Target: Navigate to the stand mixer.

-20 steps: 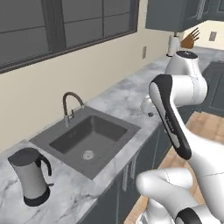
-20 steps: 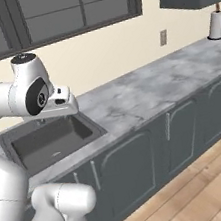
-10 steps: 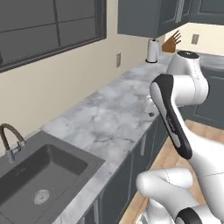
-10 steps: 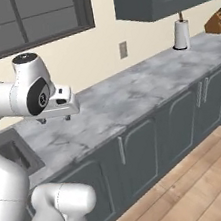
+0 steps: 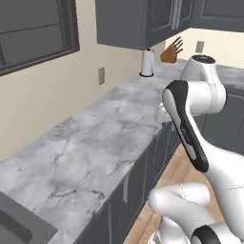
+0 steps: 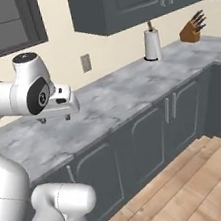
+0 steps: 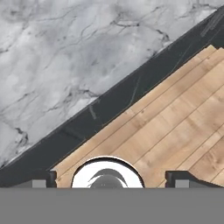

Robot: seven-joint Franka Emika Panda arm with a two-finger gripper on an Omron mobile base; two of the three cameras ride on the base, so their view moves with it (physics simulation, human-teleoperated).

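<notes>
The stand mixer is out of view. My gripper (image 6: 54, 119) hangs over the floor in front of the grey marble counter (image 6: 125, 92), held out from the arm's white wrist. It is open with nothing between its fingers. In the hand view the gripper (image 7: 111, 178) looks straight down on the counter's front edge (image 7: 109, 105), with marble on one side and wooden floor (image 7: 175, 127) on the other. Its two dark fingertips (image 7: 43, 178) stand wide apart.
A white paper towel roll (image 6: 151, 44) and a wooden knife block (image 6: 191, 30) stand at the far end of the counter, where it turns a corner. A wall outlet (image 6: 86, 62) sits under the dark upper cabinets (image 6: 130, 0). A sink corner (image 5: 14, 228) shows at lower left.
The base has driven to the right along the counter: kettle and sink slid off to the left, while the paper towel roll and knife block came nearer. The arm's pose is unchanged.
</notes>
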